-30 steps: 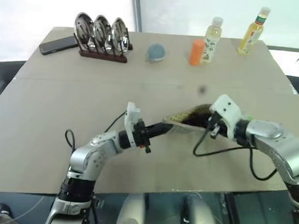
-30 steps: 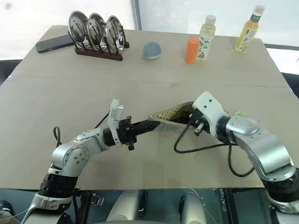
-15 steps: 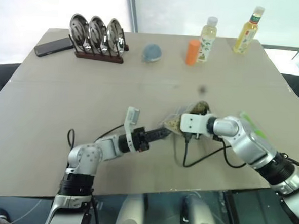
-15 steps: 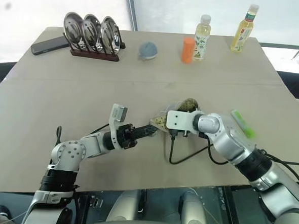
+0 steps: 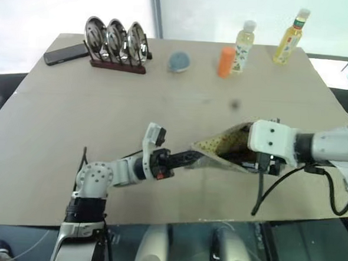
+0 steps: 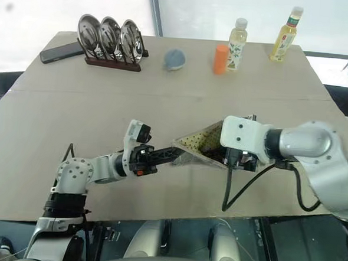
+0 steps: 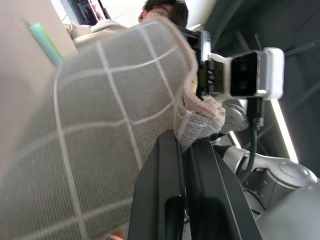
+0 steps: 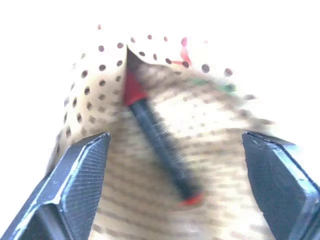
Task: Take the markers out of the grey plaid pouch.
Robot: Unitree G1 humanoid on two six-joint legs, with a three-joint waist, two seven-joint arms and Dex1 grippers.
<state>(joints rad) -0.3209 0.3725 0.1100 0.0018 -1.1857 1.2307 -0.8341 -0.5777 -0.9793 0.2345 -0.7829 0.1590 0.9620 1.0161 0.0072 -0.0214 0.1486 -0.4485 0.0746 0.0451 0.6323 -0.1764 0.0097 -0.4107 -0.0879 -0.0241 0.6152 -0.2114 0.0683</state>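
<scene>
no readable text anywhere, bottle labels [image 5: 245, 51] perhaps printed, too small

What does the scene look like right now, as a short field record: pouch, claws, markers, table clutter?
pouch: grey plaid pouch held up off the table, mouth open toward the right claw
left claw: shut on a corner of the pouch
right claw: open at the pouch mouth, gripping nothing
marker in pouch: red-capped marker lying on the dotted lining
far edge: lid rack, phone, round blue-grey object, orange bottle, two drink bottles
</scene>
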